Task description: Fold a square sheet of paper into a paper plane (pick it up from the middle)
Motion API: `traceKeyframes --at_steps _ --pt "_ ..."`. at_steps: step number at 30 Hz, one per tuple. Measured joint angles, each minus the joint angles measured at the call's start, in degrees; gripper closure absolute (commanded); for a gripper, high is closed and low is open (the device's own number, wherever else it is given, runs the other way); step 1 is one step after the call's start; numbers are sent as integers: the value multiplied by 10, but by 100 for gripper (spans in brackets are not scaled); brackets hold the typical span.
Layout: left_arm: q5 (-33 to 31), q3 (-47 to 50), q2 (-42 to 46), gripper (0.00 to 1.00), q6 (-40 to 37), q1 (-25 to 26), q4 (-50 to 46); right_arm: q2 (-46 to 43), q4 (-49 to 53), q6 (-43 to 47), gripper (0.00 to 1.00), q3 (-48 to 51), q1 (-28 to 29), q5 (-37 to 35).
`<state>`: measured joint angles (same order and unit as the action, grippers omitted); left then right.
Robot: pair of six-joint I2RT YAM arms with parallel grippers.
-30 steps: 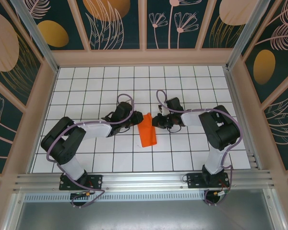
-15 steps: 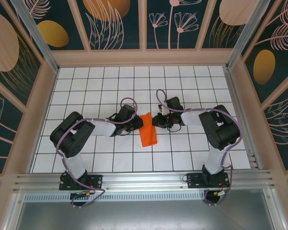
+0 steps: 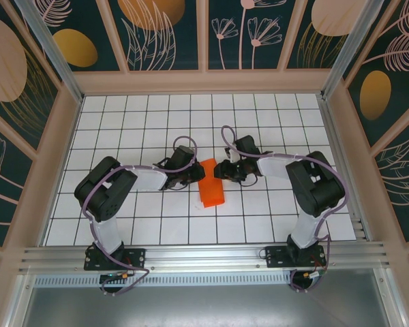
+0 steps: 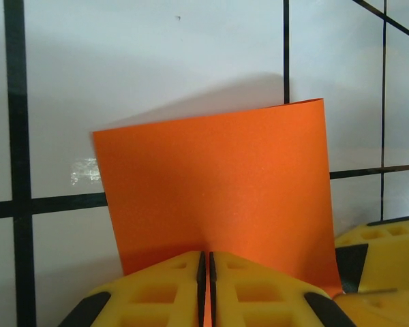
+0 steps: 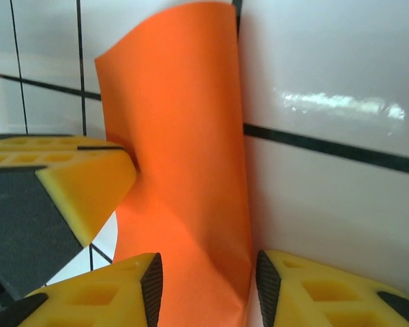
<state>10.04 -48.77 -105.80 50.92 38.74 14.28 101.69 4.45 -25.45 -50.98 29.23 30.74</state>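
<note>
The square sheet of paper [image 3: 210, 185] is bright orange and folded over, standing bent up off the white grid table. In the left wrist view the sheet [image 4: 215, 187] rises as a flat panel, and my left gripper [image 4: 205, 289] is shut on its near edge, a thin orange strip showing between the pads. My left gripper [image 3: 195, 177] meets the sheet's left side. My right gripper [image 3: 222, 171] is at the sheet's upper right. Its jaws [image 5: 208, 286] stand open, with the curled paper [image 5: 184, 170] between the fingertips [image 5: 152, 283].
The left gripper's yellow finger [image 5: 75, 187] sits close beside the paper, and the right gripper's finger [image 4: 388, 248] shows at the paper's corner. The white grid table [image 3: 143, 116] is ringed by wooden walls [image 3: 204, 82]. An aluminium rail [image 3: 204, 255] runs along the near edge.
The left arm has swung right and its gripper has closed in on the paper's left edge. The paper has shifted slightly and leans wider. The right gripper has barely moved.
</note>
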Motion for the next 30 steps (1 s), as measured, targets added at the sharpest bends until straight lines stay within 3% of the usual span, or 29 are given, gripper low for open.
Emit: traceKeyframes --at_steps 4,16,30 --pt "0 -1 0 87 0 0 0 -15 27 0 53 4 9 -3" --pt "0 -5 0 86 0 0 -6 -20 42 0 78 22 15 -15" --pt "10 -13 14 75 -3 0 -8 -21 21 -4 81 35 14 -24"
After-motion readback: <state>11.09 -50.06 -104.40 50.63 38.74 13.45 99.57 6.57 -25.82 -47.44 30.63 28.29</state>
